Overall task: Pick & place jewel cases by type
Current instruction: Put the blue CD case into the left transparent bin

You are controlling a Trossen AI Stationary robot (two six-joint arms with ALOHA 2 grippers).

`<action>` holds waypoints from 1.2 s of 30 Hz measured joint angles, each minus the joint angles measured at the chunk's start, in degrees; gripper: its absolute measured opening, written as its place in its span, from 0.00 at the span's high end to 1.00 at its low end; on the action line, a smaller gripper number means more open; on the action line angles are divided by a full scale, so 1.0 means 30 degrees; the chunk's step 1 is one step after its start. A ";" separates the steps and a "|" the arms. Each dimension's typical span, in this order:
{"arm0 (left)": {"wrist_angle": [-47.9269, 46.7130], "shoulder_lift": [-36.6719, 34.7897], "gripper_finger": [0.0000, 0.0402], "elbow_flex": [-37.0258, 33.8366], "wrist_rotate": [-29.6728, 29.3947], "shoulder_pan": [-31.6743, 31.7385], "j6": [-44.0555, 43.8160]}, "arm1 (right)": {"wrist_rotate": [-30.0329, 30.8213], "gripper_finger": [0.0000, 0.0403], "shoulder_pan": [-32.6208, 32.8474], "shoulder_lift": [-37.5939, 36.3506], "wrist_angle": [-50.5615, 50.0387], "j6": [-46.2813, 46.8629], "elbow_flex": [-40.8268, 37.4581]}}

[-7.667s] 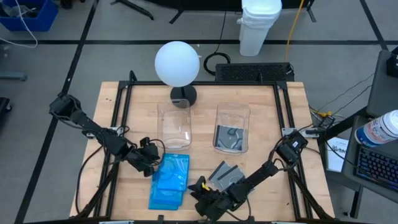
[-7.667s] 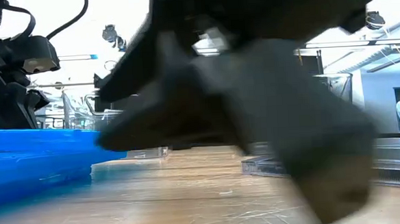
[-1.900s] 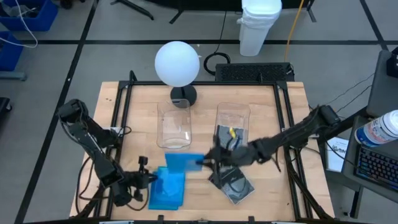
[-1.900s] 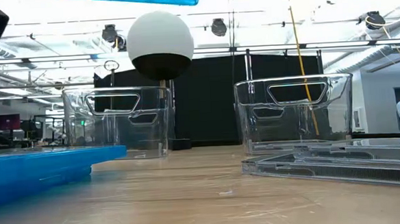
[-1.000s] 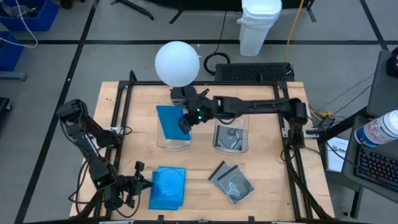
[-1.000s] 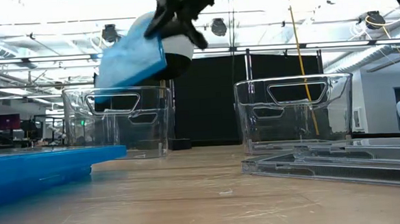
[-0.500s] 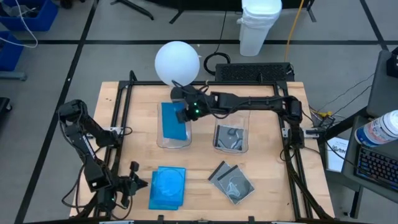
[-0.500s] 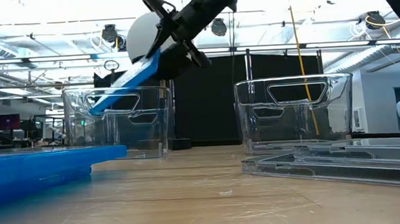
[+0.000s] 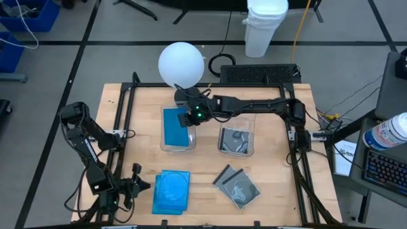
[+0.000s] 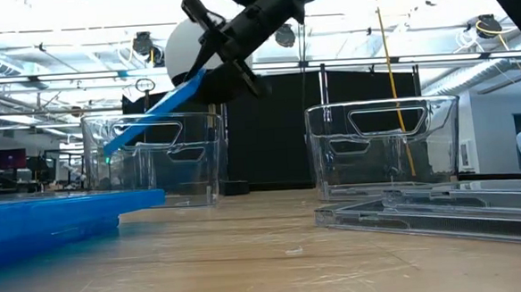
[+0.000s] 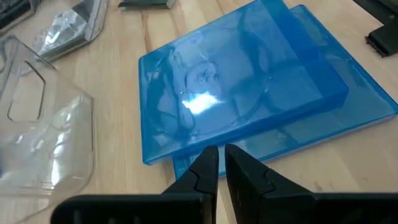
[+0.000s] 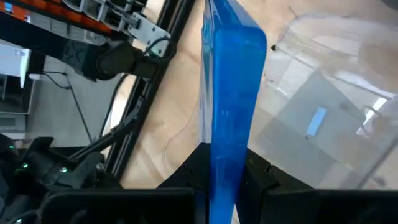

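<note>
Held case: a bright translucent blue jewel case point(image 9: 177, 126), flat and thin, pinched at one edge by the right gripper point(image 9: 191, 117); in the low view it slopes down and away from the fingers point(image 10: 156, 112), its lower end at the rim of the left tub
Right gripper: reached across the table over the left clear tub point(image 9: 179, 144), jaws clamped narrow on the blue case; the wrist view shows the case edge-on point(image 12: 229, 106) between the two dark fingers point(image 12: 194, 163), glossy and deep blue
Left tub: clear plastic, with the tilted case above it
Right tub: clear plastic point(image 9: 237, 114), just beside the left one, with grey cases point(image 9: 236, 140) lying in its bottom
Blue stack: more blue jewel cases point(image 9: 172, 191) lie flat on the wooden table point(image 9: 273, 114) near the front edge; the left wrist view shows the top one point(image 11: 242, 106) skewed over the one beneath, a round disc tray faintly visible through the lid
Clear cases: clear/grey cases with black spines point(image 9: 236, 185) lie to the right of the blue stack, apart from it, a disc showing through the top one
Left gripper: at the table's front left corner point(image 9: 132, 185), beside the blue stack, jaws nearly closed with only a slit between the fingertips point(image 11: 221, 165), holding nothing
</note>
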 joint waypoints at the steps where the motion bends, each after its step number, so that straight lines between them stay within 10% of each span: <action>1: 0.0007 0.0000 0.91 0.0001 -0.0012 0.0000 0.0007 | -0.0176 0.93 0.0000 0.0073 -0.0149 -0.0064 -0.0004; 36: -0.0008 -0.0007 0.91 0.0000 -0.0020 0.0000 -0.0452 | -0.1142 0.81 0.0175 0.2378 0.0744 -0.2058 -0.0254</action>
